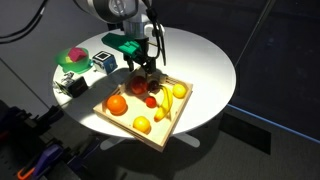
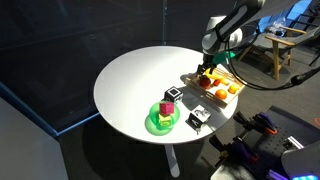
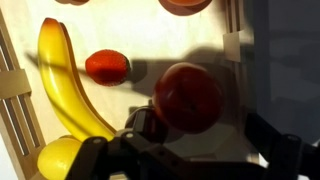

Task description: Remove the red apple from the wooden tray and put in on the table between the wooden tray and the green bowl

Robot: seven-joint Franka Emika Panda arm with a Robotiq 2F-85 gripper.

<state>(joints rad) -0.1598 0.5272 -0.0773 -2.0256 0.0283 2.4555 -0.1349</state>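
The red apple (image 3: 188, 97) lies on the wooden tray (image 3: 150, 40), in shadow. In an exterior view it shows under my gripper (image 1: 138, 85). My gripper (image 3: 200, 125) is lowered over it and open. Its left finger is close to the apple and its right finger stands apart from it. The gripper also shows over the tray in both exterior views (image 1: 141, 66) (image 2: 207, 72). The wooden tray (image 1: 160, 135) (image 2: 222, 98) sits at the edge of the white table (image 1: 200, 60) (image 2: 130, 80). The green bowl (image 1: 72, 60) (image 2: 163, 120) with something pink in it stands apart from the tray.
On the tray lie a banana (image 3: 65, 80), a smaller red fruit (image 3: 107, 67), a lemon (image 3: 60, 158), a large orange (image 1: 117, 103) and a small orange (image 1: 142, 125). A blue-and-white cube (image 1: 103, 62) and a black object (image 1: 70, 85) stand between bowl and tray.
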